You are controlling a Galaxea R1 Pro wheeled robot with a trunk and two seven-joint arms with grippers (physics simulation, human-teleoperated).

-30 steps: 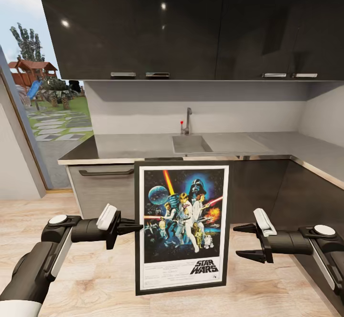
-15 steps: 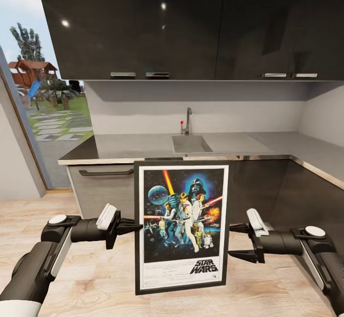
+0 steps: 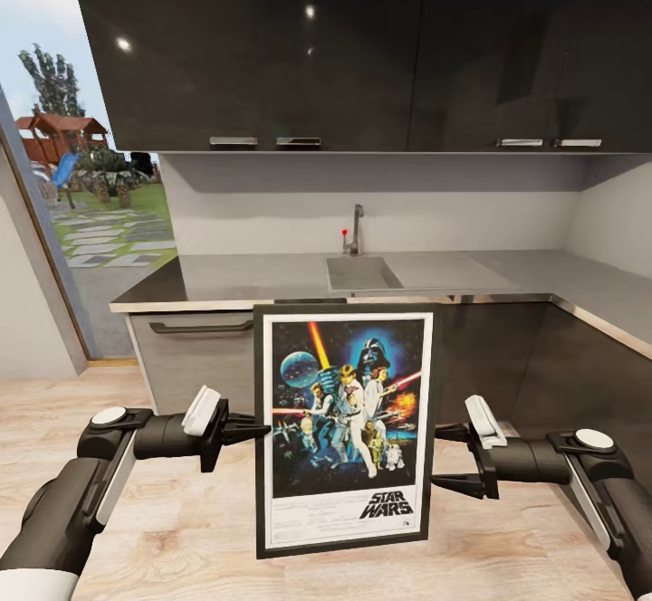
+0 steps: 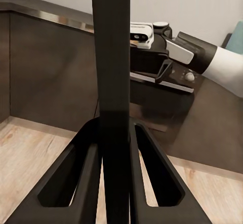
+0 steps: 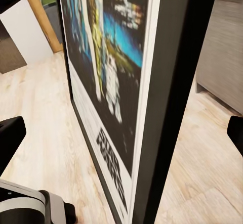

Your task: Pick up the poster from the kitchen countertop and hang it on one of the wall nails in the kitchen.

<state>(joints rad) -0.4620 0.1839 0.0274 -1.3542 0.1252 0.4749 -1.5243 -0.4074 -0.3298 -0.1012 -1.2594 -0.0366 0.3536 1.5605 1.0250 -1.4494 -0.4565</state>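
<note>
We've got the poster [image 3: 344, 429] upright in front of the worktop [image 3: 272, 277], left gripper [image 3: 258, 429] clamped on its left edge for carrying. Right gripper [image 3: 444, 458] spread wide at the right edge, not touching, likely to steady it.

Both arms reach forward at matching height, the left tool [image 3: 258, 429] pinched tight on the poster's [image 3: 344, 424] edge (fingers pressed flat against the frame), the right tool [image 3: 445, 461] spread wide beside it.
</note>
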